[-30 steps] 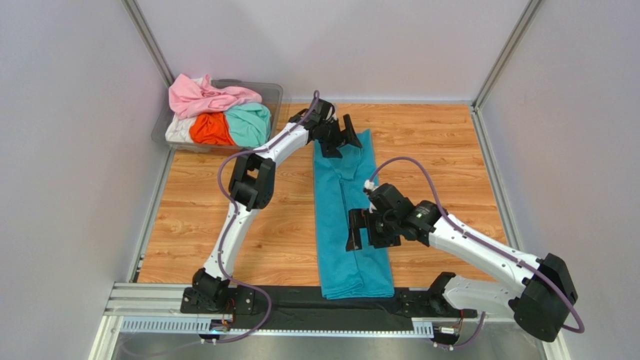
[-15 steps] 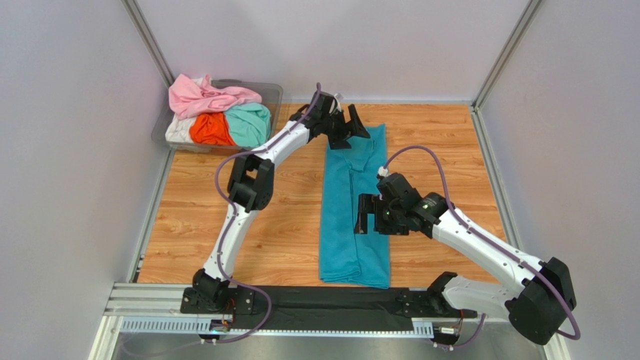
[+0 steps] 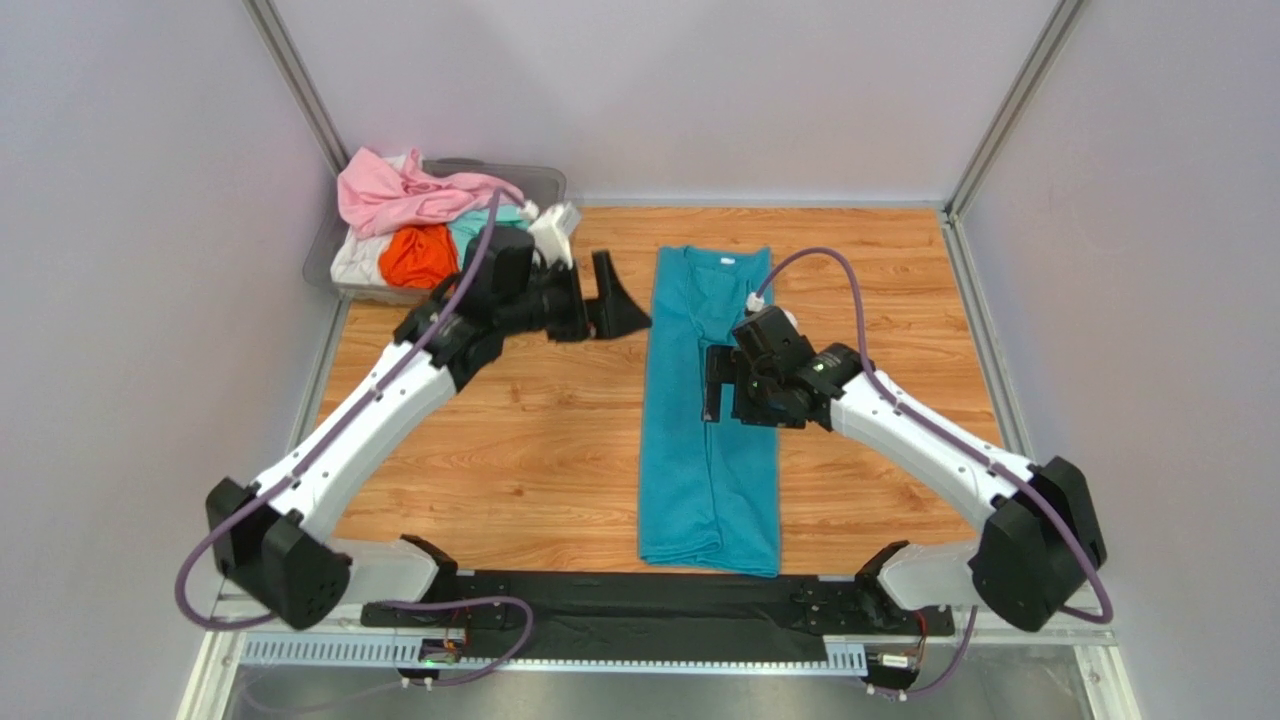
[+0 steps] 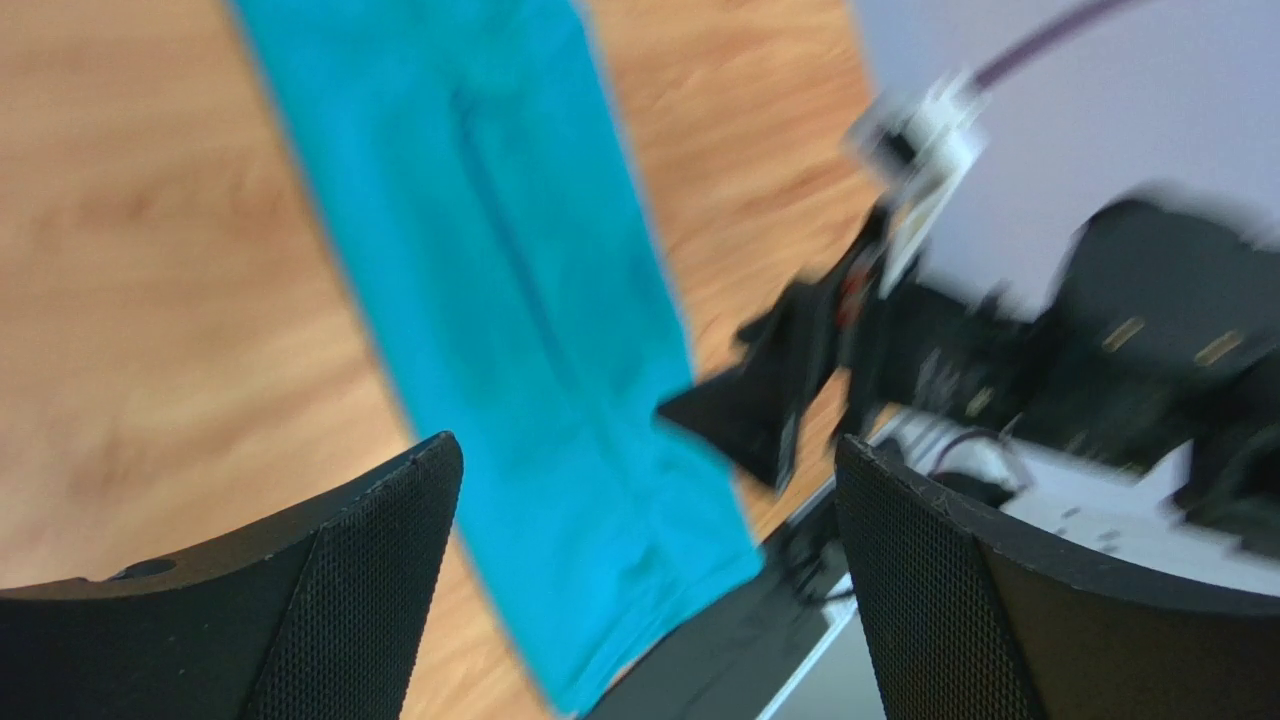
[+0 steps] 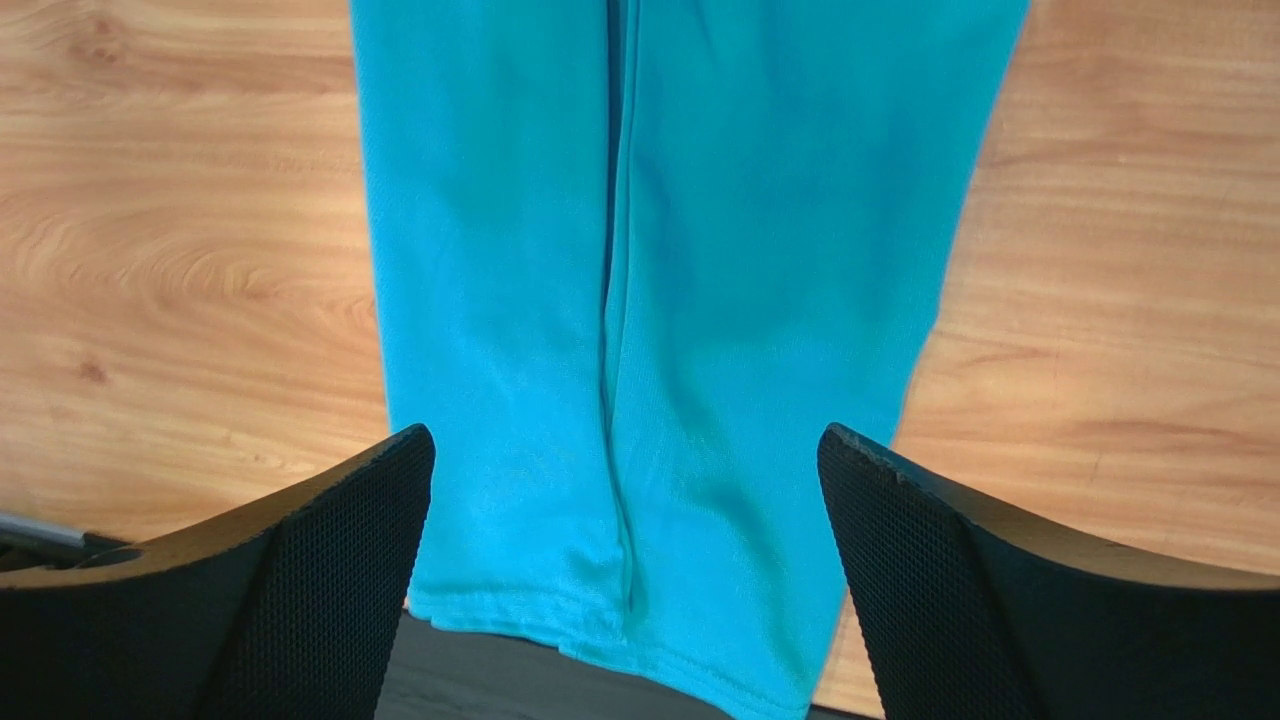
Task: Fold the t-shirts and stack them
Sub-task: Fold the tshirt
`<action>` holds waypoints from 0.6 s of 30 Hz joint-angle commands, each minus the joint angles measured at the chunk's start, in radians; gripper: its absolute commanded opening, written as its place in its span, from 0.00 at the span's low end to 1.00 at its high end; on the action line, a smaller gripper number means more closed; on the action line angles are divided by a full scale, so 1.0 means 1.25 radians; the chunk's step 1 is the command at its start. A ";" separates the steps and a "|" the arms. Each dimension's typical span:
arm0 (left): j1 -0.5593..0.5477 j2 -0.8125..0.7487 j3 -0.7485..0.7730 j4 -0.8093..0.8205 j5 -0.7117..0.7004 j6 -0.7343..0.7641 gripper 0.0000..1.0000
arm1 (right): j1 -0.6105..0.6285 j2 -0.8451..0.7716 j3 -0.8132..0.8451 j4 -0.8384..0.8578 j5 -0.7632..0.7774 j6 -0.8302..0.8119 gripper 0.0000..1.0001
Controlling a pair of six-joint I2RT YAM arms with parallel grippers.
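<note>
The teal-blue t-shirt (image 3: 706, 420) lies folded into a long narrow strip down the middle of the table, its hem at the near edge. It also shows in the left wrist view (image 4: 511, 330) and the right wrist view (image 5: 676, 300). My left gripper (image 3: 619, 300) is open and empty, just left of the shirt's top end and apart from it. My right gripper (image 3: 718, 393) is open and empty, hovering over the shirt's middle. Pink (image 3: 406, 192), orange (image 3: 409, 255), mint green (image 3: 478, 222) and white (image 3: 358, 263) t-shirts are piled at the back left.
The piled shirts sit in a clear plastic tub (image 3: 544, 183) in the back left corner. A black strip (image 3: 601, 593) runs along the table's near edge under the shirt's hem. Grey walls and metal posts enclose the wooden table (image 3: 887, 300).
My left arm has swung left and up, away from the shirt's top end. My right gripper has moved farther up the shirt. The shirt lies straighter and flat.
</note>
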 commanded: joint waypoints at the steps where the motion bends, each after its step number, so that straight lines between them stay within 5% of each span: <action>1: -0.004 -0.110 -0.180 -0.046 -0.061 0.029 1.00 | -0.013 0.081 0.051 0.045 0.044 -0.022 1.00; 7: -0.005 -0.372 -0.395 -0.123 -0.156 0.029 1.00 | -0.014 0.229 0.102 0.073 0.041 -0.031 1.00; 10: -0.005 -0.463 -0.452 -0.147 -0.288 -0.020 1.00 | -0.015 0.296 0.131 0.089 0.043 -0.042 1.00; 13: -0.005 -0.507 -0.489 -0.137 -0.416 -0.033 1.00 | -0.016 0.359 0.164 0.089 0.058 -0.048 1.00; 18: -0.005 -0.510 -0.488 -0.129 -0.456 -0.029 1.00 | -0.040 0.433 0.206 0.101 0.040 -0.048 1.00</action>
